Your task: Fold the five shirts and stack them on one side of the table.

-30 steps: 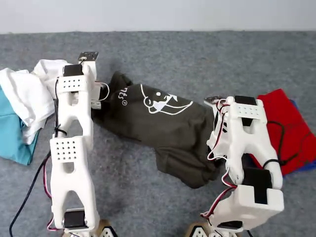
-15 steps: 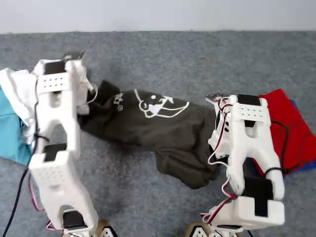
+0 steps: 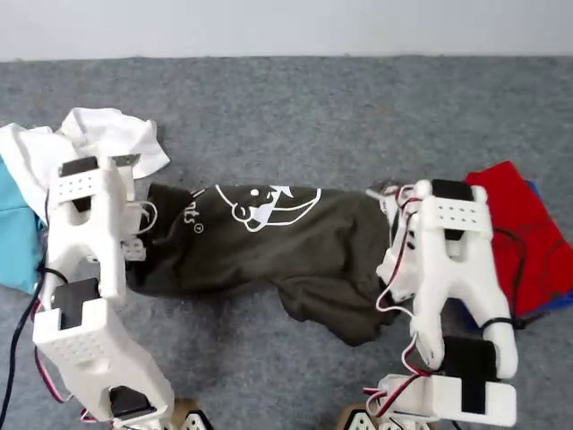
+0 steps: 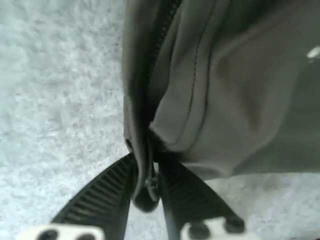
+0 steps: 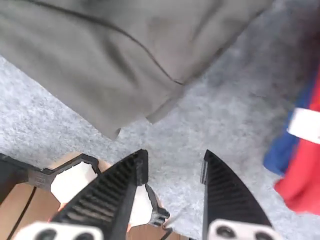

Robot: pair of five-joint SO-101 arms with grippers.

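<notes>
Left wrist view: left claw pinches the dark shirt by its edge. Right wrist view: right claw gapes empty beside its hem.

Light diffuse, even, from above. High view bright; grey table evenly lit. Soft shadows along near edge of dark shirt, in creases. Left wrist view: table washed pale, shirt folds dark.
</notes>
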